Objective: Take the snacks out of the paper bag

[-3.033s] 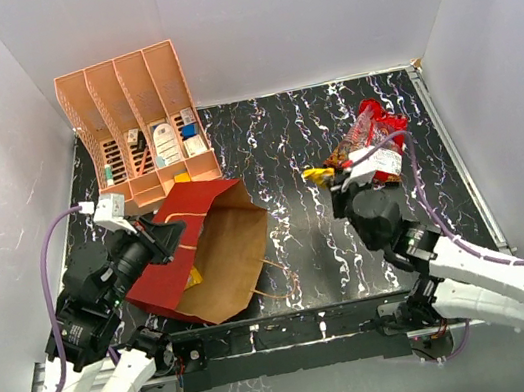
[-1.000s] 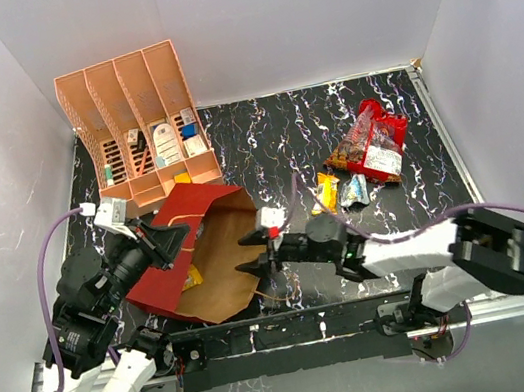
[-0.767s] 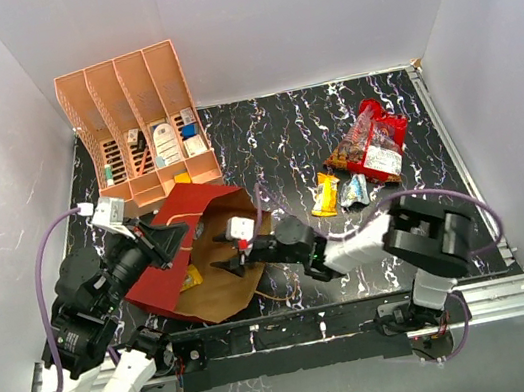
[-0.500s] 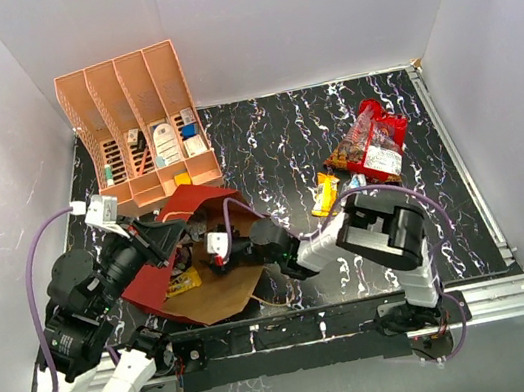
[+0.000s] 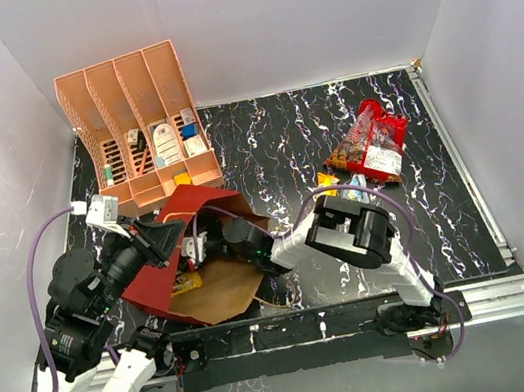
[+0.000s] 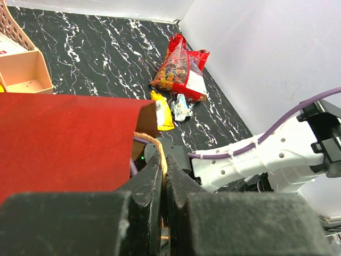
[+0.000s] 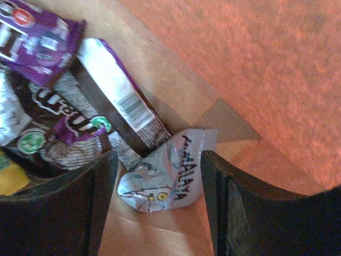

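The paper bag [image 5: 162, 293] lies on its side at the front left, dark red outside [image 6: 64, 138], brown inside. My left gripper [image 6: 163, 166] is shut on its tan loop handle [image 6: 154, 146] and holds the mouth up. My right gripper [image 7: 160, 181] is deep inside the bag [image 7: 256, 64]. It is open, and a silver-blue packet [image 7: 165, 178] lies between its fingers [image 7: 101, 197]. Purple packets [image 7: 37, 26] and a white-and-purple one [image 7: 120, 98] lie just beyond. A yellow packet [image 5: 184, 283] shows in the mouth. Outside lie the red-and-clear sweets bag [image 5: 371, 141], a yellow packet [image 6: 162, 109] and a silver one [image 6: 182, 106].
The peach file rack [image 5: 133, 127] with small boxes stands at the back left, close behind the bag. My right arm [image 5: 344, 227] stretches across the table's middle towards the bag. White walls close in the left, back and right sides. A metal rail [image 5: 296, 332] runs along the front.
My right arm has swung left from the table's right side and pushed its gripper into the bag's mouth. The left gripper keeps its hold on the handle and has raised the bag's upper side slightly.
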